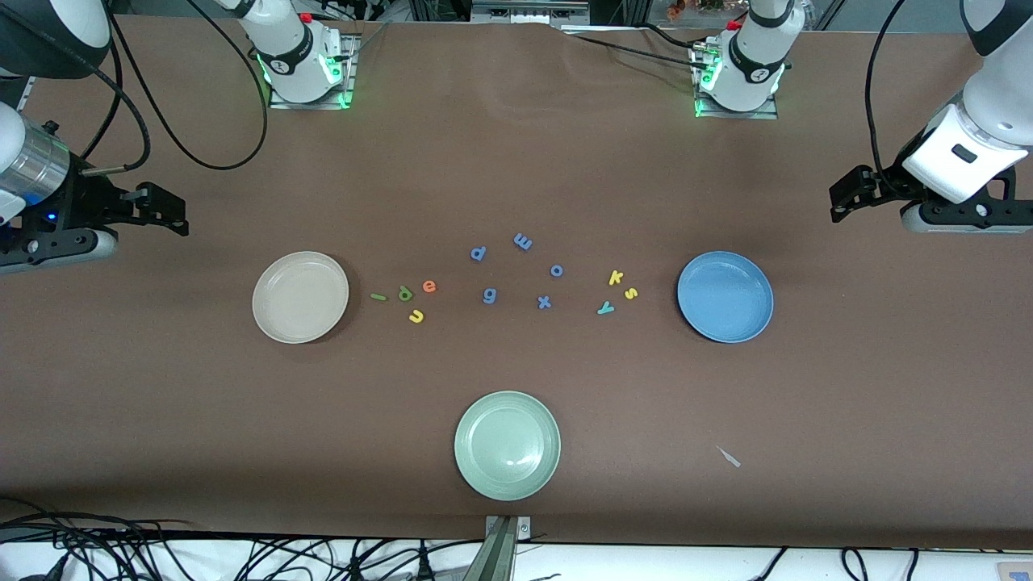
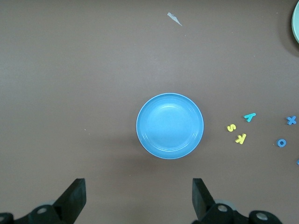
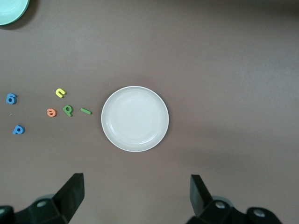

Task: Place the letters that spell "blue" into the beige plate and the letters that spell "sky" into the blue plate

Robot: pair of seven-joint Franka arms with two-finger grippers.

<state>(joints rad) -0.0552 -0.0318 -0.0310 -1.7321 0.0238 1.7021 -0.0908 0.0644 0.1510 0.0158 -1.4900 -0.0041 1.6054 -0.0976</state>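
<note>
Looking at the brown bench (image 1: pixel 516 161) we've got both arms parked out wide and waiting. Our left gripper (image 2: pixel 138 198) hangs up in the air at the left arm's end of the bench, fingers (image 2: pixel 74 198) spread wide apart with nothing between them, and its wrist view looks straight down on the blue plate (image 1: pixel 725 296). Our right gripper (image 3: pixel 137 198) does the same at the right arm's end, fingers (image 3: pixel 72 196) apart and empty, looking down on the beige plate (image 1: pixel 300 296). Neither plate has anything in it. Just beside the beige plate, toward the middle of the bench, we see the "blue" set: the green "l" bar (image 1: pixel 378 296) closest to the plate, then the green "b" (image 1: pixel 404 294), the orange "e" (image 1: pixel 429 286), and the yellow "u" (image 1: pixel 416 316) a bit nearer the front camera than those. Near the blue plate sits the "sky" set: yellow "k" (image 1: pixel 616 277), yellow-orange "s" (image 1: pixel 631 293) and teal "y" (image 1: pixel 605 307), all close together but not touching. Between the two groups the blue-purple letters (image 1: pixel 523 241) are scattered loosely. A pale green plate (image 1: pixel 507 445) sits nearest the front camera, and a small white scrap (image 1: pixel 729 457) lies on the bench toward the left arm's end.
</note>
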